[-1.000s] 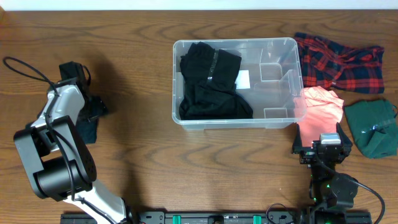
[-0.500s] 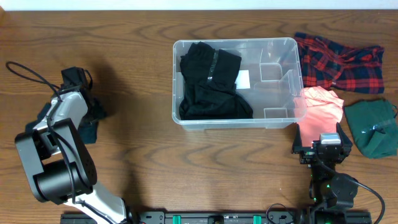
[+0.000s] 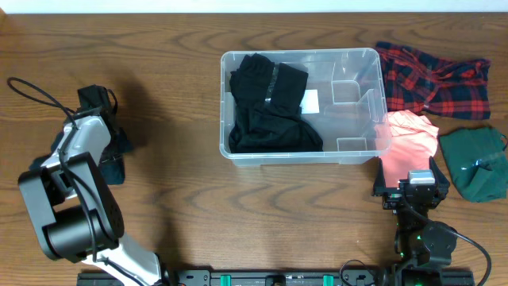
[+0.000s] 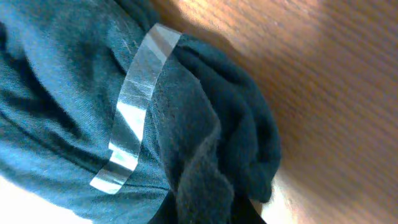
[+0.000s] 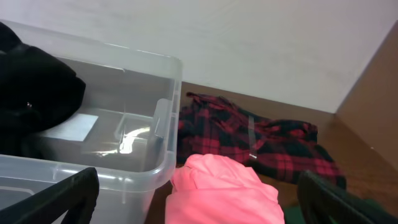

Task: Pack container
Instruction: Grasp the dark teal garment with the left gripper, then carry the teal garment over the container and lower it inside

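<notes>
L tool (image 3: 113, 147) grips a dark teal, tape-banded bundle (image 4: 155, 124) at the tabletop's (image 3: 175, 206) left. Centre: clear container (image 3: 349, 119), black clothes (image 3: 266, 107) in its left half. R tool (image 5: 198, 180), fingers spread wide & empty, faces a pink bundle (image 3: 409, 135) at the container's corner

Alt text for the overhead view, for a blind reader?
A clear container sits at centre, black clothing filling its left half. To its right lie a plaid cloth, pink cloth and green cloth. The left arm is over a dark cloth at far left; the right arm sits at bottom right.
</notes>
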Motion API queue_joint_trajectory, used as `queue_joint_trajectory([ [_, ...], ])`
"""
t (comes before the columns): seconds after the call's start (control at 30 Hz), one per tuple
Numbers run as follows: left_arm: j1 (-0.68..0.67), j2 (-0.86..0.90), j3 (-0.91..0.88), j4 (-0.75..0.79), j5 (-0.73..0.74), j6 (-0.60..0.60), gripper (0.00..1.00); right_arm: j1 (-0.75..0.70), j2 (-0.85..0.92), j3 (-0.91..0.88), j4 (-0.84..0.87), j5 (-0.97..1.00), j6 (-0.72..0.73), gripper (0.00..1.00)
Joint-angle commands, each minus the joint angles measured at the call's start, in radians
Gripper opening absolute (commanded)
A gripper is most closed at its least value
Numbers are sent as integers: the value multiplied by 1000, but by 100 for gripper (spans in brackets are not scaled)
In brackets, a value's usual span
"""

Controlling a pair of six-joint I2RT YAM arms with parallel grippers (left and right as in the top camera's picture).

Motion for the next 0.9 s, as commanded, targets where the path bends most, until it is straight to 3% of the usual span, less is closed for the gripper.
queue_joint_trajectory([
  [0.0,-18,-106,54,-24,21,2,6,12,-5,-1,-5,2,-10,99],
  [0.4,-216,-488,67,13,34,-1,6,12,-5,-1,-5,2,-10,99],
  [0.67,-565,-669,83,159,114,107,6,12,-5,-1,-5,2,-10,99],
  [0.87,-856,-658,82,242,115,207,6,12,-5,-1,-5,2,-10,99],
])
